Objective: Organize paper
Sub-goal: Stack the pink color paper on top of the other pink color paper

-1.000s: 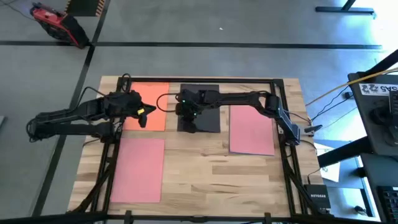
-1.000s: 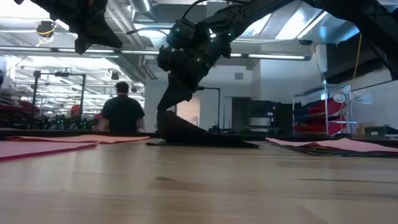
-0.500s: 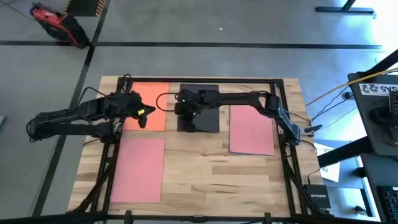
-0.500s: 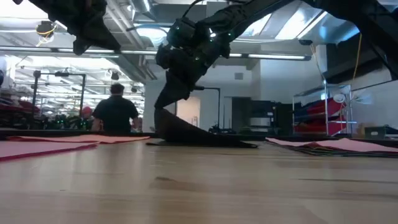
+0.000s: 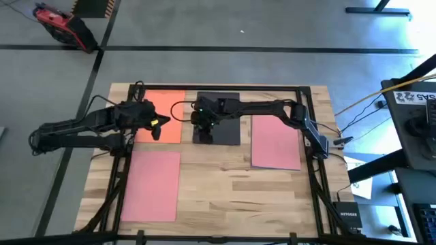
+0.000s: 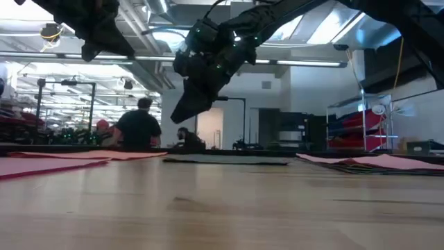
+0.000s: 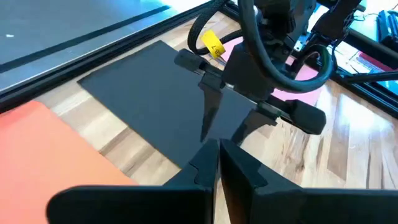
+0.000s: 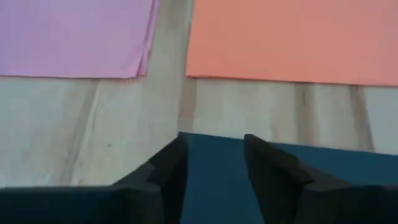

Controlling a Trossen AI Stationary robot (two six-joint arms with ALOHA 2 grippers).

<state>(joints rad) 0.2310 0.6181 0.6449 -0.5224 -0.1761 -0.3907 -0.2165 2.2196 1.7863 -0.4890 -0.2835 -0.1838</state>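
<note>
Right gripper [image 5: 204, 134]: fingers parted a little, nothing between them, hovering just above the near-left corner of the thin black matte paper sheet [image 5: 223, 117]. Low view shows that sheet lying flat on the pale wooden tabletop [image 5: 225, 194], with the fingertips clear of it. Right arm reaches in from the table's right edge, wrist bent down.

Left gripper [image 5: 155, 126]: fingers closed together and empty, held above the near-right part of the flat orange paper sheet [image 5: 163, 109]. Left arm waits, stretched in from the left.

Progress, as judged: sheets lie apart by colour, orange and black at the back, a pink sheet [image 5: 152, 185] front left, another pink sheet [image 5: 275, 141] right. Some sheets already stacked; gathering or aligning appears left to do.
</note>
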